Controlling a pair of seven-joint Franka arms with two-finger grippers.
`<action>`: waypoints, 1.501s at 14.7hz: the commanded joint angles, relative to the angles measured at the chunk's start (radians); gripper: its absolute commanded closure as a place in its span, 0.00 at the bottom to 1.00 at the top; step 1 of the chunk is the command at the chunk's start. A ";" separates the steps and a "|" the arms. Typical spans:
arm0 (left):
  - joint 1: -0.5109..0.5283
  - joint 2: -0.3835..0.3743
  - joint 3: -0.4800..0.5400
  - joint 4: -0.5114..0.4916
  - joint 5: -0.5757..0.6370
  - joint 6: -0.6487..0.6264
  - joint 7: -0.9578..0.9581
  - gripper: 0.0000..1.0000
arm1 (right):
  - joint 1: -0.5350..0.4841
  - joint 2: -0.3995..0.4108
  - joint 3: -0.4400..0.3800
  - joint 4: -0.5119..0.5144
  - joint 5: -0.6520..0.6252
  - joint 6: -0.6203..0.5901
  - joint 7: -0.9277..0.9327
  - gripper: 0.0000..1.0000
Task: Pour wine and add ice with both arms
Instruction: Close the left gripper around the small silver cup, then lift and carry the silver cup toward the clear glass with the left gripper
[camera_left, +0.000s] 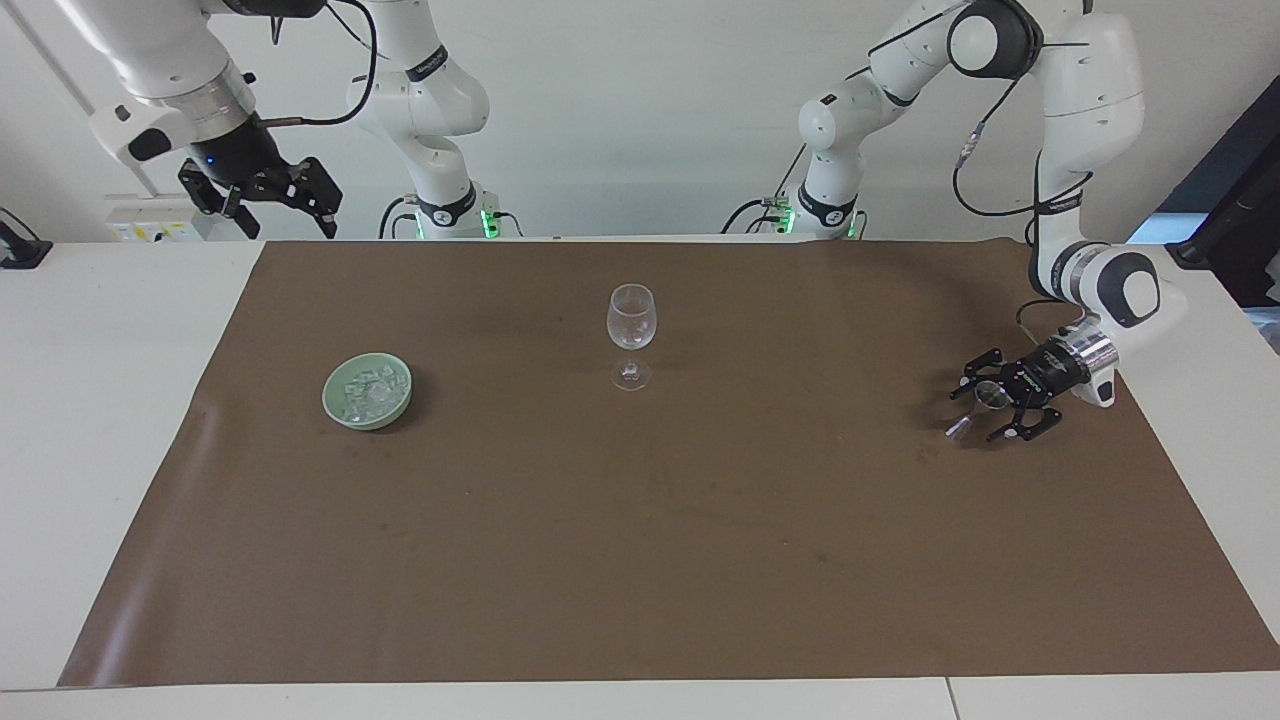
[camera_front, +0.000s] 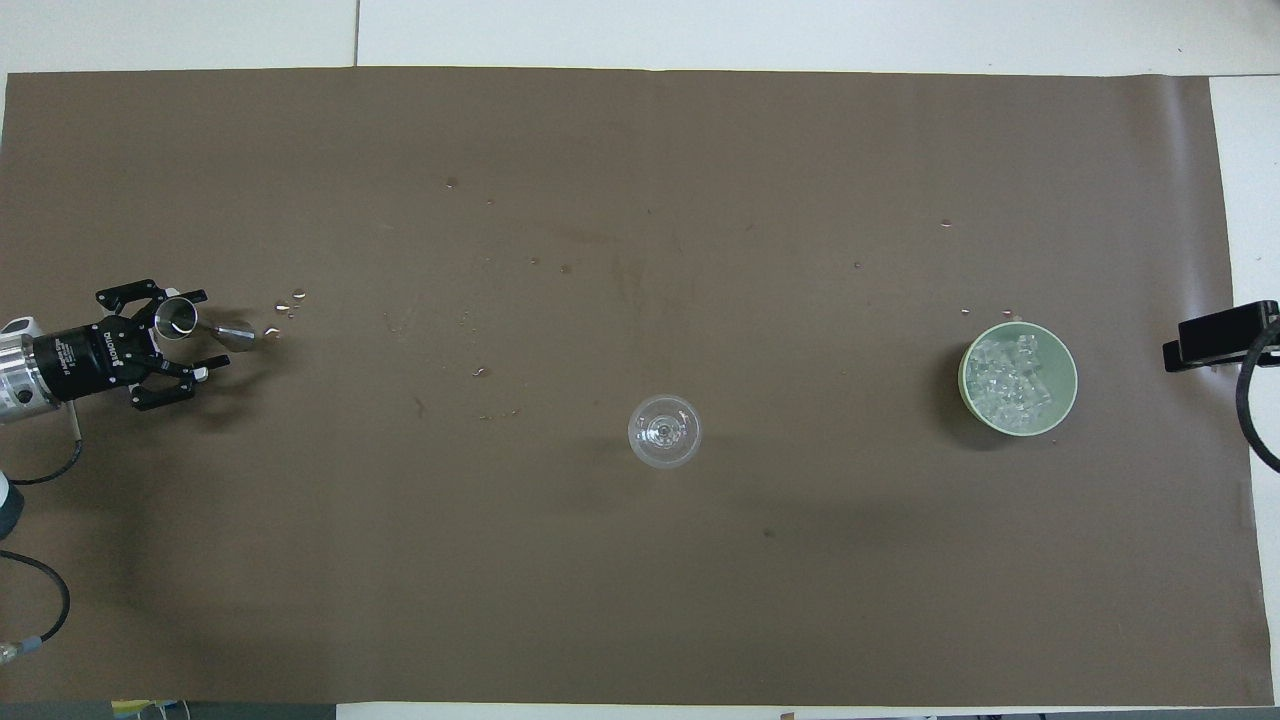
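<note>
An empty clear wine glass (camera_left: 631, 318) (camera_front: 664, 431) stands mid-mat. The ice (camera_left: 367, 388) (camera_front: 1014, 380) lies as small clear cubes in a pale green dish (camera_left: 336, 403) (camera_front: 1069, 370) toward the right arm's end. No wine is in view. A small metal jigger (camera_left: 985, 401) (camera_front: 178, 318) sits on the mat at the left arm's end. My left gripper (camera_left: 977, 413) (camera_front: 207, 330) is low over the mat, its open fingers on either side of the jigger. My right gripper (camera_left: 285, 205) waits open, raised over the table edge near its base.
A brown mat (camera_left: 640, 560) (camera_front: 640, 600) covers most of the white table (camera_left: 100, 400). Water droplets (camera_front: 285, 305) speckle the mat beside the jigger and farther along.
</note>
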 joint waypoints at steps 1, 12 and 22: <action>-0.013 -0.035 0.000 -0.043 -0.026 0.031 0.007 0.62 | -0.010 -0.018 0.001 -0.018 0.011 -0.002 -0.025 0.00; -0.039 -0.101 -0.061 -0.086 -0.107 -0.023 -0.007 1.00 | -0.010 -0.018 0.001 -0.018 0.011 -0.002 -0.025 0.00; -0.416 -0.138 -0.076 -0.083 -0.371 0.228 -0.140 1.00 | -0.010 -0.017 0.001 -0.016 0.011 -0.002 -0.020 0.00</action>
